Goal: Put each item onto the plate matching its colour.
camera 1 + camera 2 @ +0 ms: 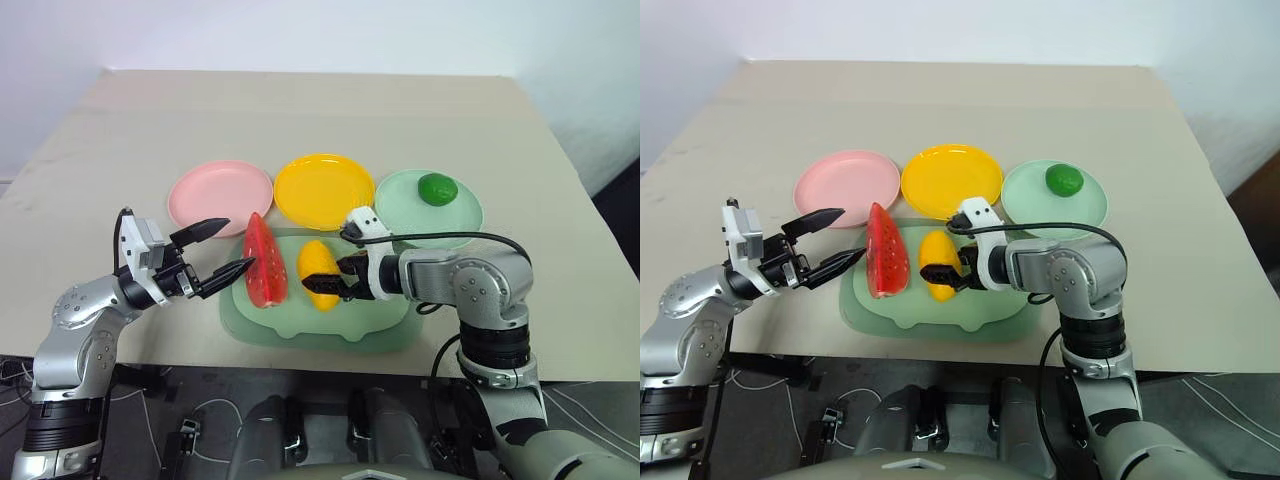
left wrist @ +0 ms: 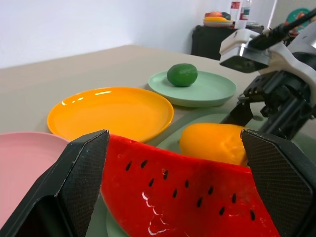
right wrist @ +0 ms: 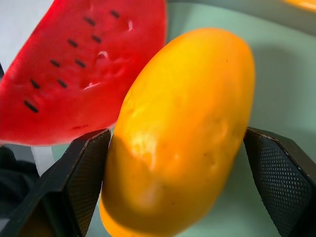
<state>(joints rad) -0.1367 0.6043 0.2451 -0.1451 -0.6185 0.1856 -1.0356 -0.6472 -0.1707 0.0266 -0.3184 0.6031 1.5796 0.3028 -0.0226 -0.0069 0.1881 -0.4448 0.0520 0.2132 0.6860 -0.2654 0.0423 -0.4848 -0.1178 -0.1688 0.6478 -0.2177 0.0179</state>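
Head views showed the spread left end effector (image 1: 222, 250) beside the red triangular watermelon wedge (image 1: 265, 262); the right wrist view showed the right end effector (image 3: 180, 182), fingers apart, straddling the yellow oval mango (image 3: 182, 133).

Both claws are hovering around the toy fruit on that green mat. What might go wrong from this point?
The mango lies almost against the watermelon wedge, so the right gripper closing around it may nudge the wedge. The mango is smooth and rounded and could squirt out of the fingers. The left gripper, open near the wedge, works close to the right one; they might bump.
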